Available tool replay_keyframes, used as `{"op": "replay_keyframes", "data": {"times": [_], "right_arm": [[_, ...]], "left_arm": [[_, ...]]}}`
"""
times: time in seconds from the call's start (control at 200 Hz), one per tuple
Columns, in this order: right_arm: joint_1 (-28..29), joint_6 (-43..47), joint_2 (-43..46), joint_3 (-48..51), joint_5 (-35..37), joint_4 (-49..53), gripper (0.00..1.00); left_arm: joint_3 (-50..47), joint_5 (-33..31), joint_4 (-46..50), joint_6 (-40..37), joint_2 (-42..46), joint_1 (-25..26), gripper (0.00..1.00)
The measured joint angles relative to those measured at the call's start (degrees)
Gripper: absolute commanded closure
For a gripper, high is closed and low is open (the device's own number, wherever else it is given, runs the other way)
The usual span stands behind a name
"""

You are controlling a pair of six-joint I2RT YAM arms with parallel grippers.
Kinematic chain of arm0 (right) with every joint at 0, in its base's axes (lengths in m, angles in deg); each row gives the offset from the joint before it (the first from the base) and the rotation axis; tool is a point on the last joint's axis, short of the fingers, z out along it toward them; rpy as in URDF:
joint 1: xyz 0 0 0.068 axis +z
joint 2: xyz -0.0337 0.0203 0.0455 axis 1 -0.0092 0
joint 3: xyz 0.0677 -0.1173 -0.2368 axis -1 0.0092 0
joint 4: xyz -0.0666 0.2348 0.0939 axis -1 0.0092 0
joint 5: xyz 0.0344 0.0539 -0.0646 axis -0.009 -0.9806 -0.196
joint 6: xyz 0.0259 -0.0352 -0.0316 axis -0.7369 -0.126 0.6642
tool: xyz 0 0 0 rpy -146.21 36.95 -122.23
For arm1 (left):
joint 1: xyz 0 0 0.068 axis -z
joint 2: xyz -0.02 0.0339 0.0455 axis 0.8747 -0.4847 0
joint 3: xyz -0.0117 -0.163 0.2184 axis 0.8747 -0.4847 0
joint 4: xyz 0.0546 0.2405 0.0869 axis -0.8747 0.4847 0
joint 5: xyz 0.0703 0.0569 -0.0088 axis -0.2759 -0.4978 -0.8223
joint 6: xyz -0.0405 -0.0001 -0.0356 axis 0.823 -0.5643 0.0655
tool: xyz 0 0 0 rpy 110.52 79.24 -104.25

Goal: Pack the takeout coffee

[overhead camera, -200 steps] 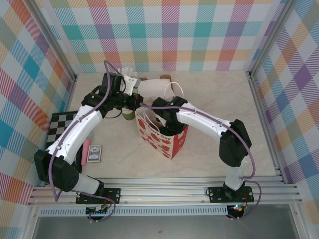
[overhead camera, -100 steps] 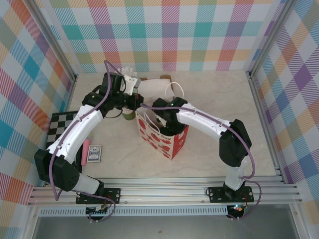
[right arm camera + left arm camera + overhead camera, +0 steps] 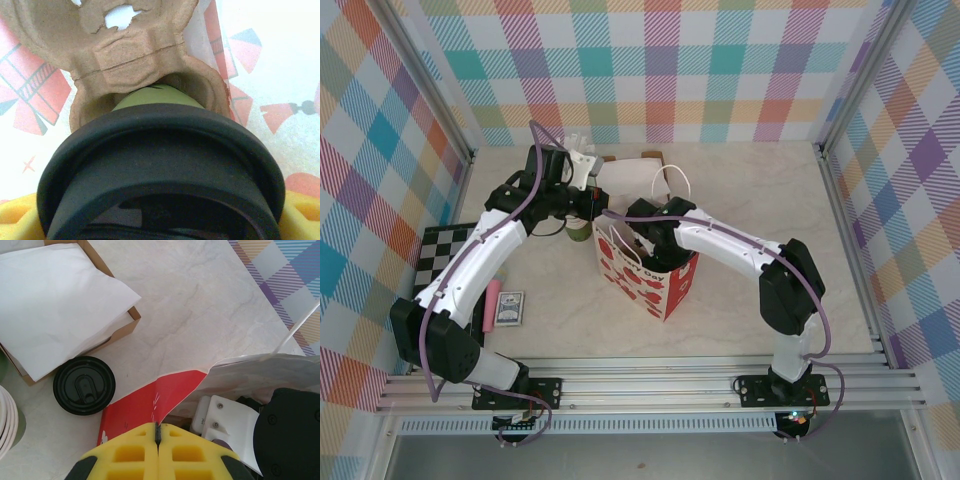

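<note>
- Right arm reached over bag [image 3: 665, 285]; right claw [image 3: 159, 220] inside, clamped on cup [image 3: 160, 150].
- Cup: between fingers, axis running ahead, lid nearest, base toward carrier [image 3: 135, 55].
- Left claw [image 3: 158, 432] pinched bag rim.

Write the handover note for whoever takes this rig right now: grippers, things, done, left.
Left gripper: shut on the red rim of the paper bag, holding its mouth open.
Right gripper: inside the bag, shut on the lidded green coffee cup.
Cup: close over a well of the pulp cup carrier in the bag; seating not confirmed.
Done: cup is in the bag.
Left: seat it, release, withdraw both arms.
Another black lid sits beside the cardboard box.
</note>
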Motion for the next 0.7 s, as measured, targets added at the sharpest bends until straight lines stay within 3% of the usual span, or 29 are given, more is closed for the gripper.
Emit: {"op": "replay_keyframes", "data": {"times": [0.7], "right_arm": [[-0.48,0.55,1.05,2.86,-0.68,-2.82,0.45]], "left_arm": [[0.0,0.04,0.0,0.0,0.0,0.0,1.0]]}}
